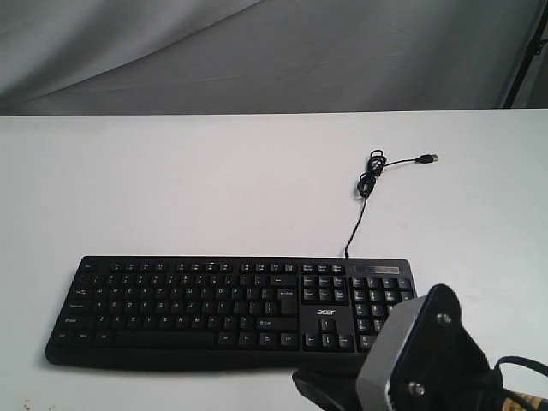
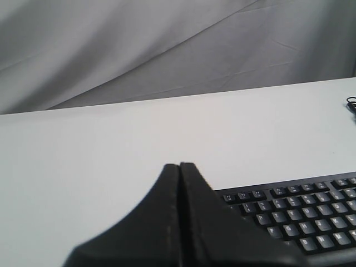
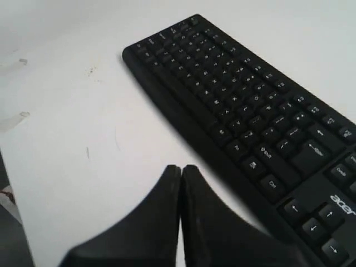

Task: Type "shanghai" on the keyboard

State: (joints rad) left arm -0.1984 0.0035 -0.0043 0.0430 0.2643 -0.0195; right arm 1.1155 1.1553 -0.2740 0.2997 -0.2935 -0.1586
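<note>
The black keyboard lies flat near the table's front edge, with a white acer logo beside its number pad. Its thin cable runs back to a loose USB plug. My right arm hangs over the front right corner of the keyboard. The right gripper is shut with nothing in it and hovers over bare table just in front of the keyboard. My left gripper is also shut and empty, at the left end of the keyboard. It does not show in the exterior view.
The keyboard rests on a white table. A grey cloth backdrop hangs behind its far edge. A dark pole stands at the far right. The coiled part of the cable lies behind the keyboard.
</note>
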